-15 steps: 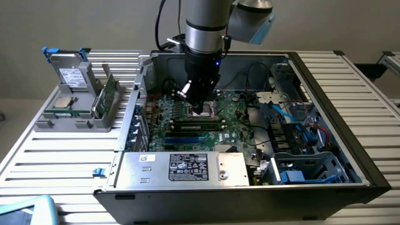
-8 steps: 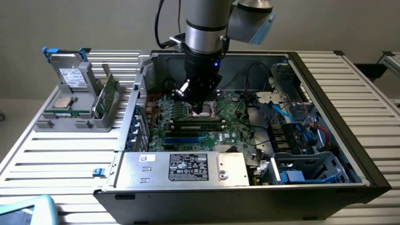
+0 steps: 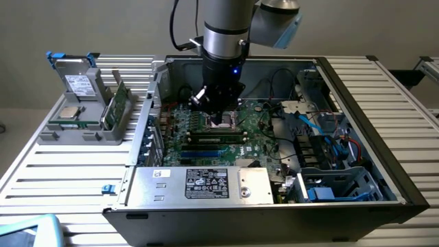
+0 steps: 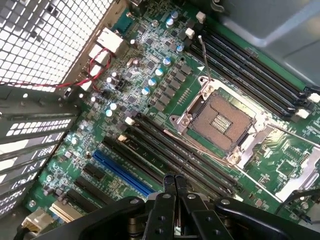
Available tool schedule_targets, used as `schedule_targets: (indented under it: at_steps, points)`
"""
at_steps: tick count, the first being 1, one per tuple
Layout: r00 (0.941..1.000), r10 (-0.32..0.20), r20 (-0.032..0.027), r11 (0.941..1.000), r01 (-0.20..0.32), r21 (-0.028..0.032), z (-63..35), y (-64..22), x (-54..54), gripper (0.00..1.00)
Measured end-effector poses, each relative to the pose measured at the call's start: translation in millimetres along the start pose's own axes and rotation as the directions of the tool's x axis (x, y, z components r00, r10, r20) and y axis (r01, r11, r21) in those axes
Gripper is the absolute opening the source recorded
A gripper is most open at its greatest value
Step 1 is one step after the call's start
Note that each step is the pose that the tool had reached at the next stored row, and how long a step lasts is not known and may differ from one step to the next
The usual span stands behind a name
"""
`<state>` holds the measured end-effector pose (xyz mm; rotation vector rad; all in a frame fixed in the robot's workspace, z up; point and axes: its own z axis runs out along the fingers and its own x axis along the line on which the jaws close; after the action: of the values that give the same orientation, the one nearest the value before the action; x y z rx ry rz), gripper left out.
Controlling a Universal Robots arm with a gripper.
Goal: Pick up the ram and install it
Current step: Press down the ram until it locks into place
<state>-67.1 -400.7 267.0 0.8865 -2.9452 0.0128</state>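
Ram parked in its rack, gripper down over the motherboard.

Exterior view: the ram (image 3: 121, 104), a long narrow green board, stands on edge in a gray rack (image 3: 82, 136) near the desk's (image 3: 69, 175) edge on the exterior view's left, well apart from the gripper (image 3: 221, 122), which hangs inside the open case (image 3: 357, 103) above the motherboard (image 3: 205, 149). Wrist view: the gripper (image 4: 175, 184) has its fingers pressed together, holding nothing, above dark slots (image 4: 165, 155) beside the open socket (image 4: 220, 122).

Sitting on a slatted metal table (image 3: 69, 175): open computer case (image 3: 384, 134) at centre, grey parts holder (image 3: 82, 135) towards the exterior view's left. Lying at the near-left corner: a light-blue object (image 3: 31, 231), partly cut off.
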Motion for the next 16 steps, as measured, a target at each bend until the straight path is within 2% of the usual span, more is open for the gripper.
schedule_targets:
  at_steps: [4,8,13,16]
  points:
    - [0.9985,0.054,0.0005,0.9985,-0.054,-0.0036,0.0,0.0,0.0,0.11]
    - [0.9945,0.105,0.0011,0.9944,-0.105,-0.0067,0.0,0.0,0.0,0.11]
    - [0.9863,0.165,0.0054,0.9862,-0.165,-0.0088,0.0,0.0,0.0,0.11]
    - [0.9794,0.202,0.0082,0.9794,-0.202,-0.0101,0.0,0.0,0.0,0.11]
